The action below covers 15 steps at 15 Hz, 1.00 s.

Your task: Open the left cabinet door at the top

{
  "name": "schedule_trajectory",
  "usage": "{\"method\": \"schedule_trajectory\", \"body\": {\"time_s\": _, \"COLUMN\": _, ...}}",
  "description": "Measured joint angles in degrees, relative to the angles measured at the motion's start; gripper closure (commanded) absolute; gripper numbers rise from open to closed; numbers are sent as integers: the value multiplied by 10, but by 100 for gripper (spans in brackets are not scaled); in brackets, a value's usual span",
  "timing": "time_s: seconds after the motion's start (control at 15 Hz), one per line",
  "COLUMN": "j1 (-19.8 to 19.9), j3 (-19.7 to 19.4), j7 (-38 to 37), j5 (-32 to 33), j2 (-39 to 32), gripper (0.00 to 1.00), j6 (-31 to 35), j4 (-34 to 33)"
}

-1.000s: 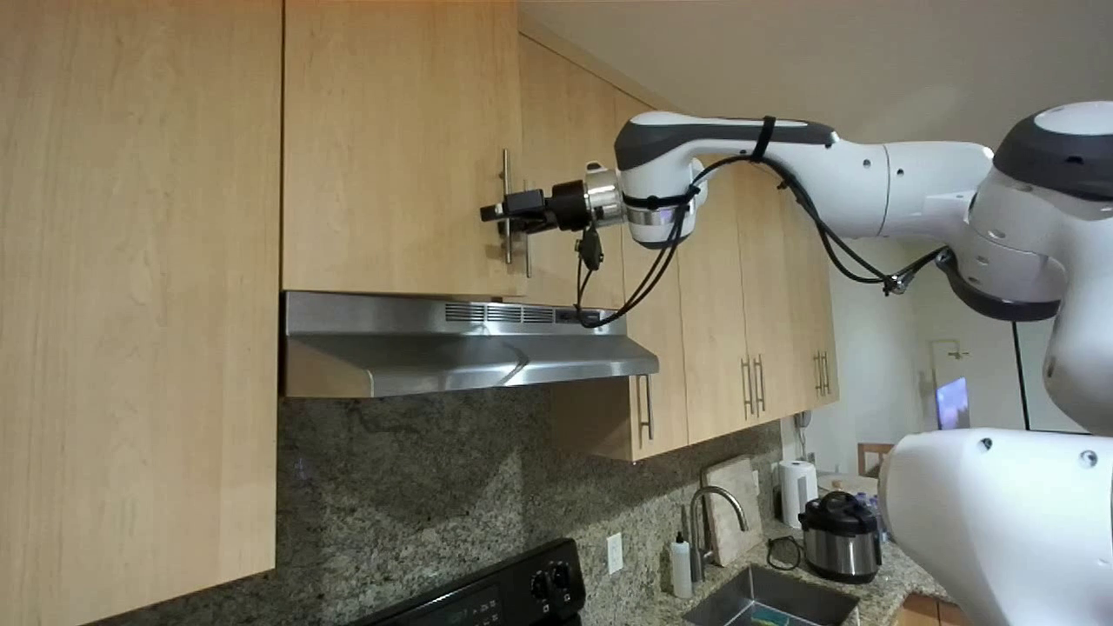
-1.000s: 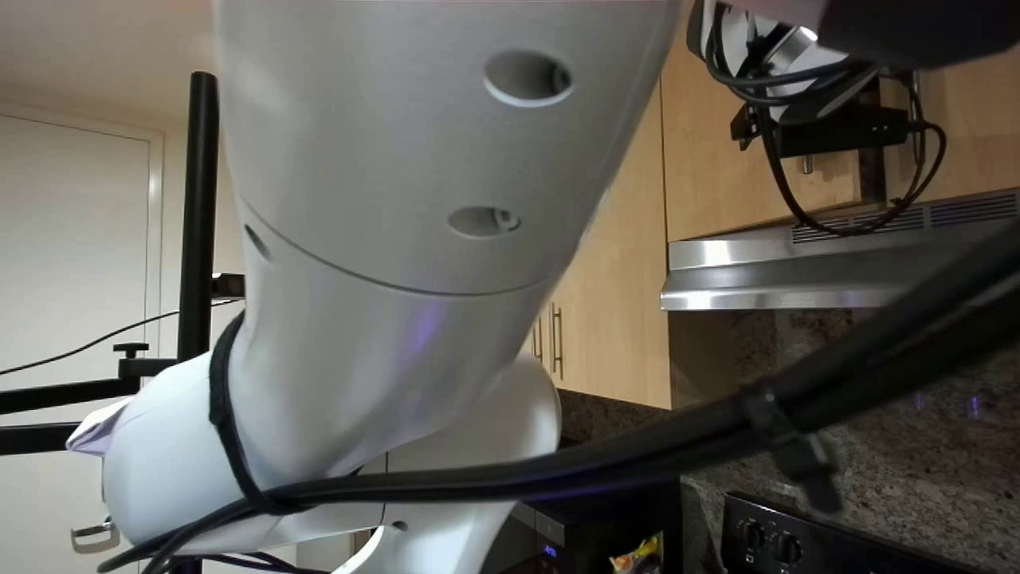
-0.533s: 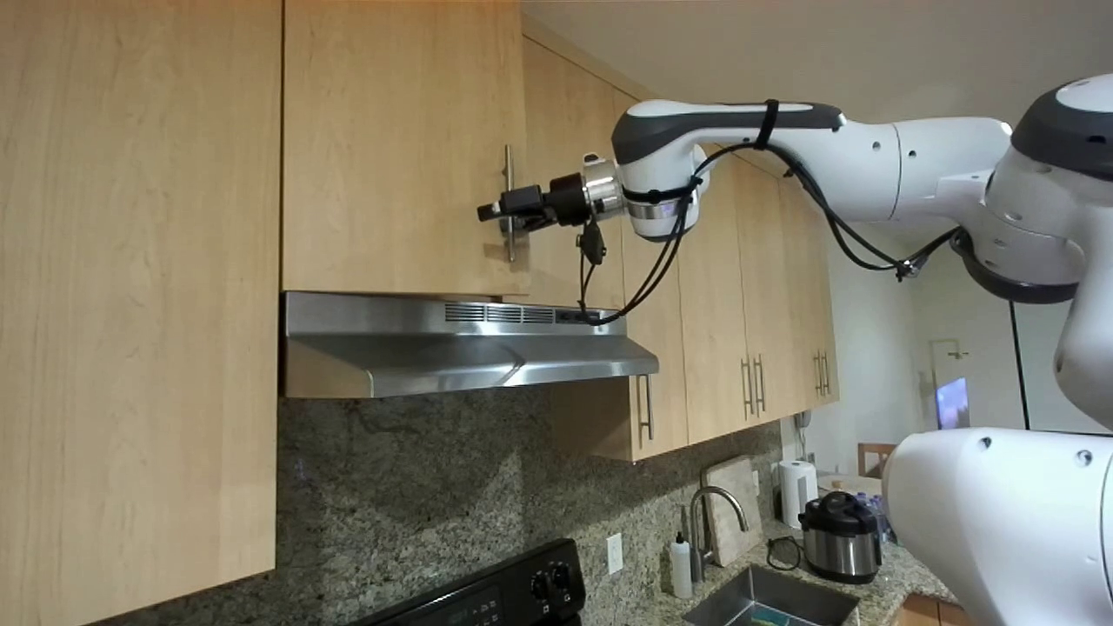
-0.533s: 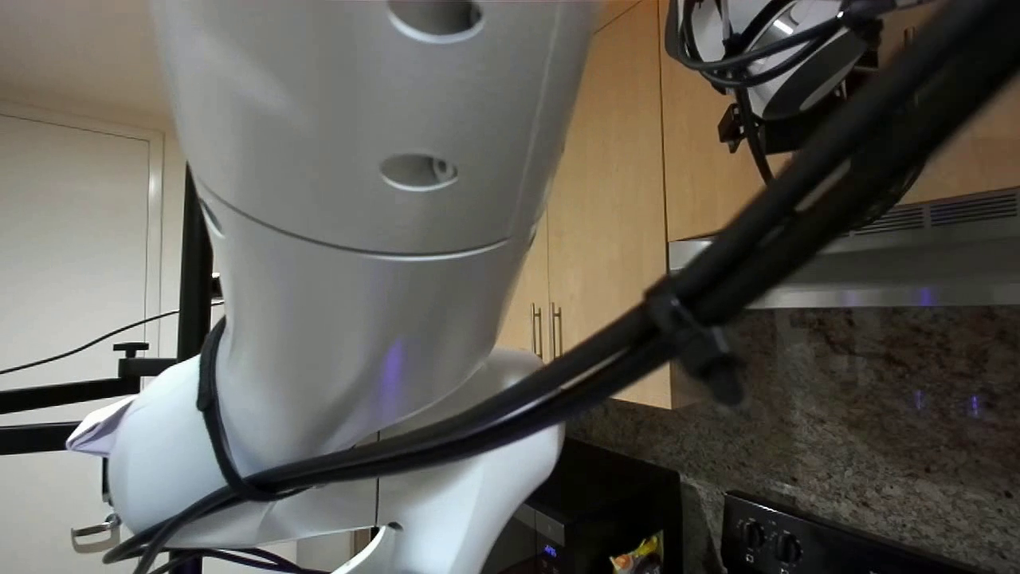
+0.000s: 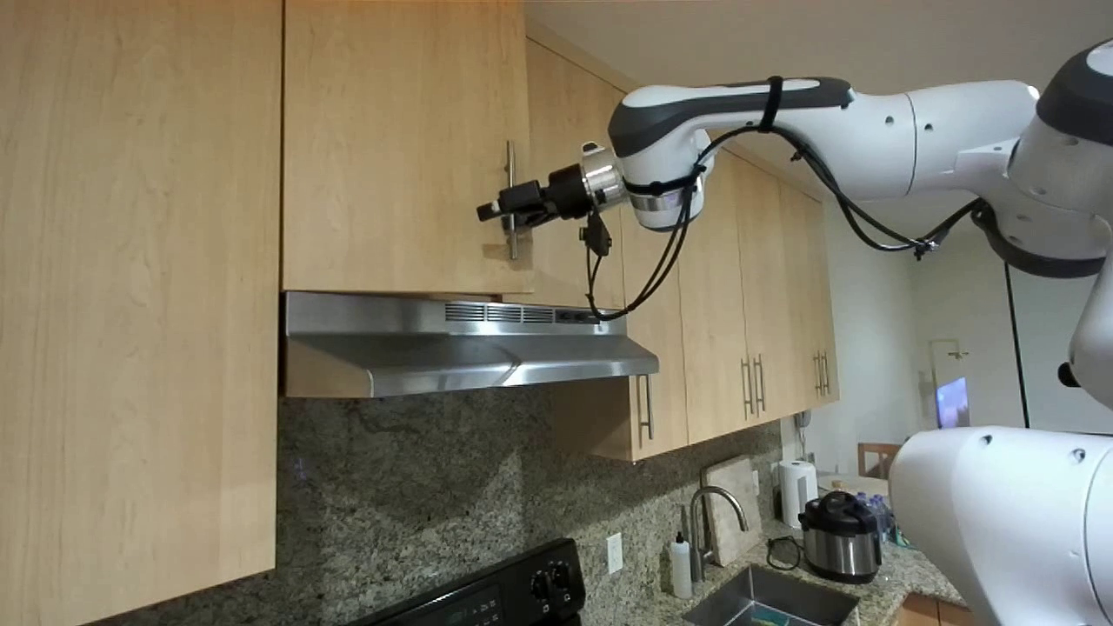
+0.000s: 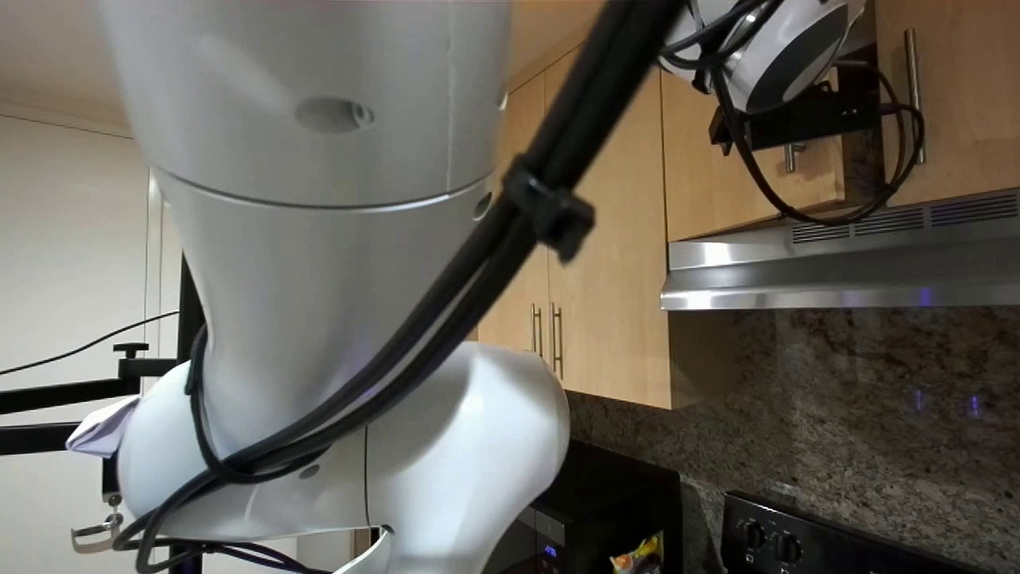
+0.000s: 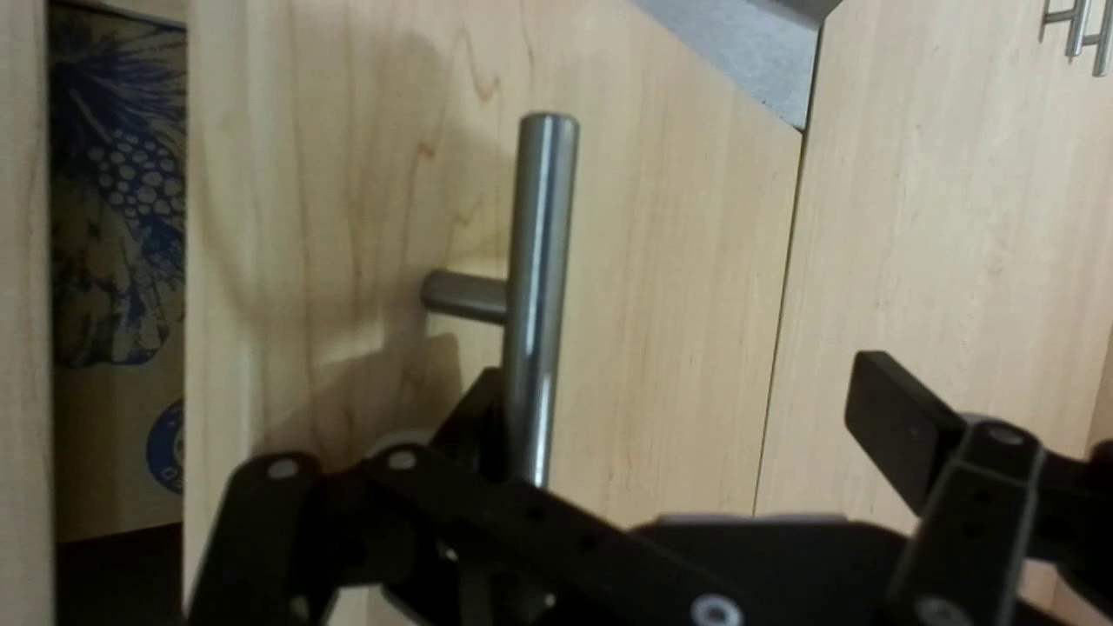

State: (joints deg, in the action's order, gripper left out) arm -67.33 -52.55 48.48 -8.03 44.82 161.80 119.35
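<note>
The left cabinet door (image 5: 396, 148) stands ajar above the range hood. It also shows in the other exterior picture (image 6: 709, 159). Its vertical steel bar handle (image 5: 511, 235) shows in the wrist view (image 7: 543, 235) too, where the picture is upside down. A gap past the handle-side door edge shows the cabinet inside. My gripper (image 5: 497, 215) is open at the handle. In the wrist view my gripper (image 7: 683, 409) has one finger reaching behind the bar; the other stands apart across the door face. In an exterior view the fingers are hidden behind the wrist and cables.
The twin door (image 6: 964, 104) with its handle (image 6: 914, 96) is beside the gap. A steel range hood (image 5: 469, 348) lies below. A longer door (image 5: 139, 287) adjoins on the hinge side. A blue-printed item (image 7: 122, 200) is inside the cabinet. Arm cables hang below the wrist.
The door's free edge has swung a little outward and the gap is wider. The gripper stays at the handle and tilts slightly. The arm's elbow has risen and drawn back from the cabinets.
</note>
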Motion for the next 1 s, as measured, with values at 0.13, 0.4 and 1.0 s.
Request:
{"method": "schedule_trajectory", "body": {"time_s": 0.13, "j1": 17, "j3": 13, "j7": -7, "j5": 0, "j2": -6, "gripper": 0, "j6": 0, "j4": 7}}
{"method": "schedule_trajectory", "body": {"time_s": 0.4, "j1": 57, "j3": 46, "j7": -14, "j5": 0, "j2": -5, "gripper": 0, "j6": -30, "j4": 19}}
{"method": "schedule_trajectory", "body": {"time_s": 1.0, "j1": 149, "j3": 131, "j7": -20, "j5": -1, "j2": 7, "gripper": 0, "j6": -110, "j4": 46}}
